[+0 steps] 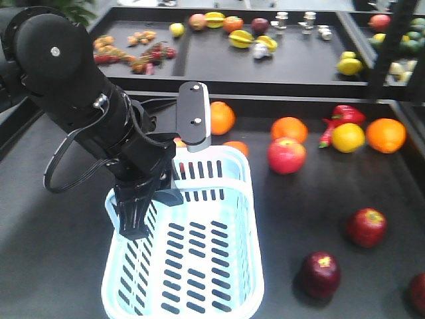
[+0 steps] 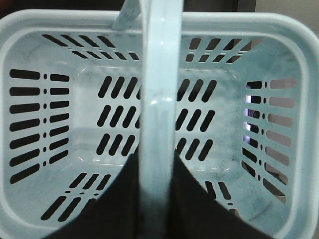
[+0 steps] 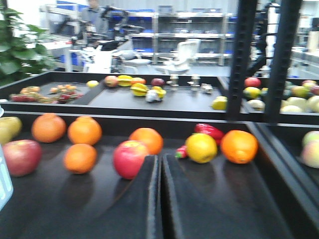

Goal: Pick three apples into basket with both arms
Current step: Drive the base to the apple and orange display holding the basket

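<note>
Desk (image 1: 60, 266): dark, with fruit scattered over its right half. Left arm (image 1: 73, 86) reaches down to the basket (image 1: 219, 279), which sits on the desk at lower centre. Right arm is not seen in the front view.

The basket is empty: the left wrist view shows only the bare slotted bottom and no fruit.

Left hand (image 2: 157, 167) is closed on the basket's handle (image 2: 159, 74), with black fingers (image 2: 199, 204) pressed to both sides of the bar. Right hand (image 3: 160, 164) is closed with nothing in it, pads nearly touching. It hangs over bare desk and faces the back row of fruit.

All three dark apples lie on the desk right of the basket, well apart from it:
- first apple (image 1: 321, 274), nearest the basket
- second apple (image 1: 366, 226), further up
- third apple (image 1: 418, 292), cut by the frame edge

The brighter apple (image 1: 286, 155) and the oranges (image 1: 289, 128) are not targets.

Progress judged zero of three. Only the basket hold looks done. Every pick and drop is left, and the right hand would have to open first.
</note>
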Available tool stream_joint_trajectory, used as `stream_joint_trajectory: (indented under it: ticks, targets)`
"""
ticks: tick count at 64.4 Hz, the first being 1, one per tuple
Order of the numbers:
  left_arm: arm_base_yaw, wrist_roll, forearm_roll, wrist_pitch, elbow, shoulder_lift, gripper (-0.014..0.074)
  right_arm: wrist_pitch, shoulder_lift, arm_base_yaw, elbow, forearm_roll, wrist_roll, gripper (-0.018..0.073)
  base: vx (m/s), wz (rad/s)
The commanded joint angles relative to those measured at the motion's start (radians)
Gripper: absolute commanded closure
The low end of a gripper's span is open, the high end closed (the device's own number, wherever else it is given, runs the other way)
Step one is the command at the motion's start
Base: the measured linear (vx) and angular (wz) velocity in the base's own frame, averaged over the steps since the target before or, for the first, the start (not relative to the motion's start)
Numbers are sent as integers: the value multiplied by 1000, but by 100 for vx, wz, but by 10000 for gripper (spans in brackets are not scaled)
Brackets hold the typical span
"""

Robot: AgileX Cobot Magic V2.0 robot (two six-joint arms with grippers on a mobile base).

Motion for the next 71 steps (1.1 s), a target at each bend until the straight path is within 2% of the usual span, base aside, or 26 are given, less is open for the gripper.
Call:
stream_joint_trajectory:
  ticks: [1,20,71]
  targets:
    - [-4,-7,-32,-17,-27,-48,603,-74,-12,-4,4,-9,-1,567,10,-39]
    - [-4,-7,-30,-17,-27,-48,603,-74,-12,-4,4,-9,-1,567,7,-22]
    - [-4,-7,-31,-17,-27,-48,603,-74,-12,-4,4,-9,-1,567,2,0]
